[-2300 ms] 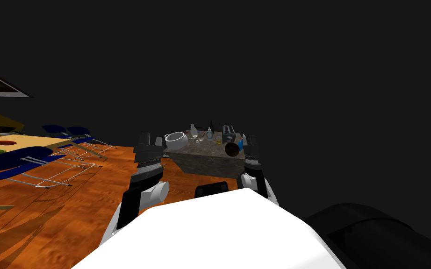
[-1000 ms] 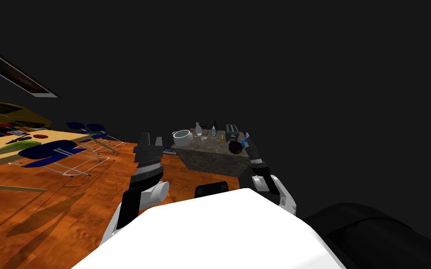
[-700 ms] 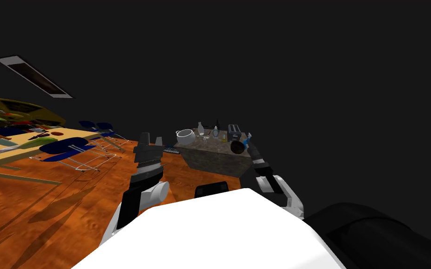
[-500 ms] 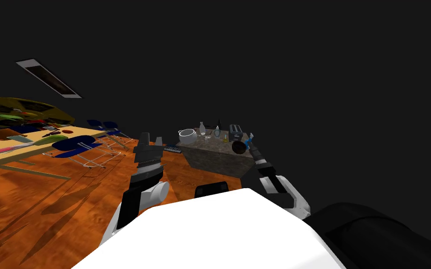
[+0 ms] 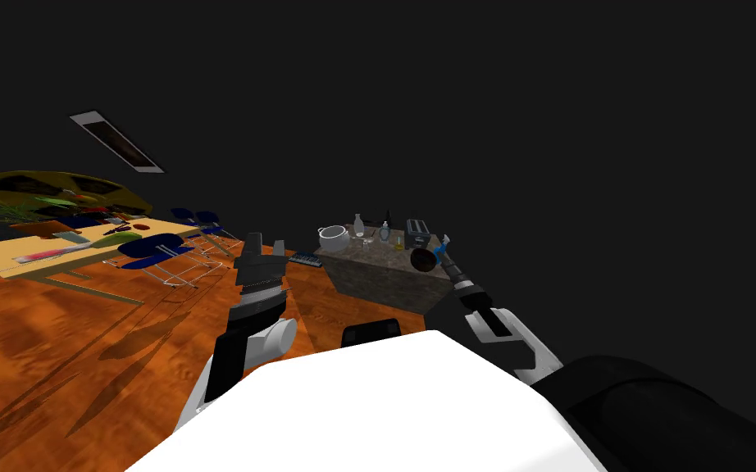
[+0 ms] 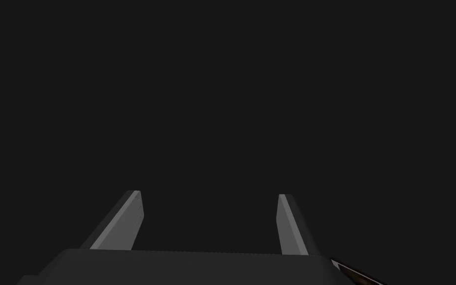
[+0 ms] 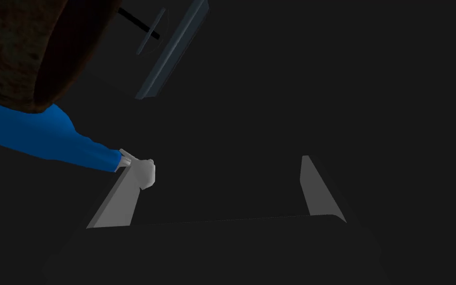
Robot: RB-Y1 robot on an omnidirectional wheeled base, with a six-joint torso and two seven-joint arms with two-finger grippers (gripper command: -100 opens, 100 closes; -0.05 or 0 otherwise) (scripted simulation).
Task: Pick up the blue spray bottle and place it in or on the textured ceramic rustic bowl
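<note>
**Right gripper open at the spray bottle's nozzle, by the counter's right edge**

The right arm is reaching to the near right corner of the stone-topped counter (image 5: 376,274). There the dark brown bowl (image 5: 422,260) is sitting close to the near edge. The blue spray bottle (image 5: 441,246) is leaning tilted just right of the bowl, at the counter's right edge, with a black area beyond.

In the right wrist view the right gripper (image 7: 222,163) is standing wide, with nothing between its 2 fingers. The bottle's white nozzle (image 7: 144,172) is touching the tip of 1 finger from the outside. The blue body is running away from the nozzle toward the bowl's side. Whether bottle and bowl are touching I cannot tell.

A dark grey toaster (image 5: 417,233) is standing farther back along the same right edge. A glass bottle (image 5: 358,225) and a white pot (image 5: 332,238) are standing toward the far left of the top.

The left gripper (image 6: 208,194) is also standing wide and holding nothing. In the head view it is hanging raised, left of the counter and apart from it, above the orange floor (image 5: 122,344). That floor is stretching open from the counter's left side to the blue chairs (image 5: 151,247) and the yellow-topped table (image 5: 48,250) far left.
</note>
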